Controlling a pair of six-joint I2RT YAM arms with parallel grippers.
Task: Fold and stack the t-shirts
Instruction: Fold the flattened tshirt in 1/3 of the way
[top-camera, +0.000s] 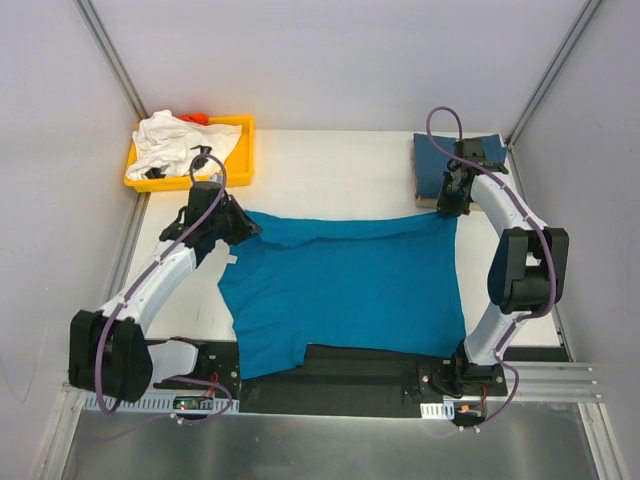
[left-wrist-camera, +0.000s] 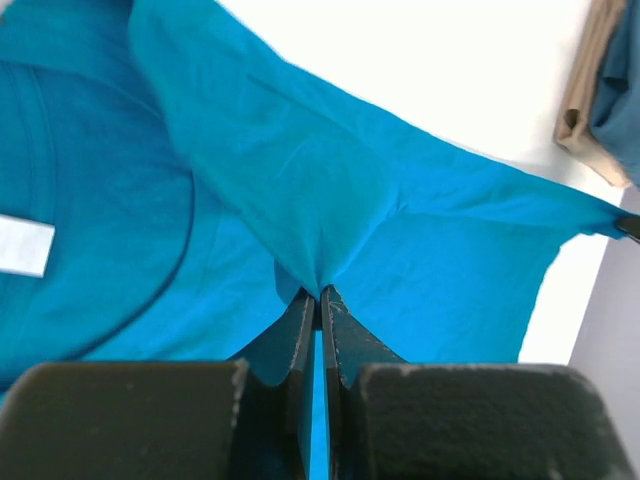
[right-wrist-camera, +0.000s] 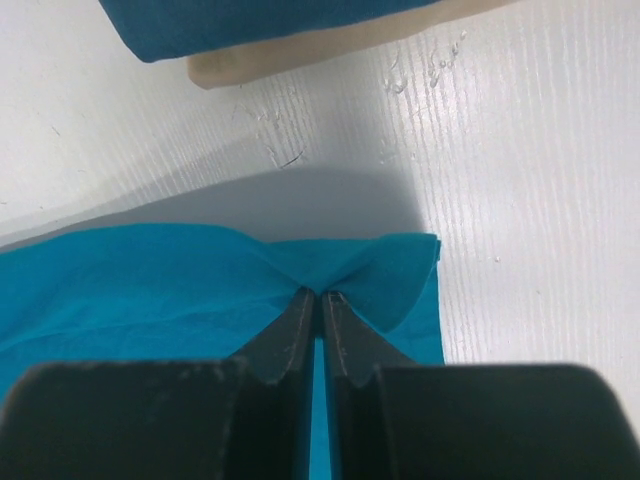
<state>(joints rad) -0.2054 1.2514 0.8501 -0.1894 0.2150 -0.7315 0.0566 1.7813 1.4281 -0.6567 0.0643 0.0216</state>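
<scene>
A white table (top-camera: 330, 170) carried a teal-blue t-shirt (top-camera: 350, 285) spread wide across its middle, the near hem reaching the front edge. A yellow tray (top-camera: 243, 150) sat at the far left corner; at the far right, a beige layer (right-wrist-camera: 300, 45) lay under a folded darker blue t-shirt (top-camera: 432, 160).

The teal-blue t-shirt (top-camera: 340, 285) is soft matt cloth, lightly creased. The white t-shirt (top-camera: 175, 140) at the far left is crumpled cloth in a glossy yellow plastic tray (top-camera: 247, 150). The darker blue t-shirt (top-camera: 430, 165) at the far right is matt cloth too. The table (top-camera: 330, 170) is matt white with a fine wood-like grain and small scratches. The left gripper (left-wrist-camera: 320, 297) and right gripper (right-wrist-camera: 320, 295) look like matt black plastic, grainy at the edges.
</scene>
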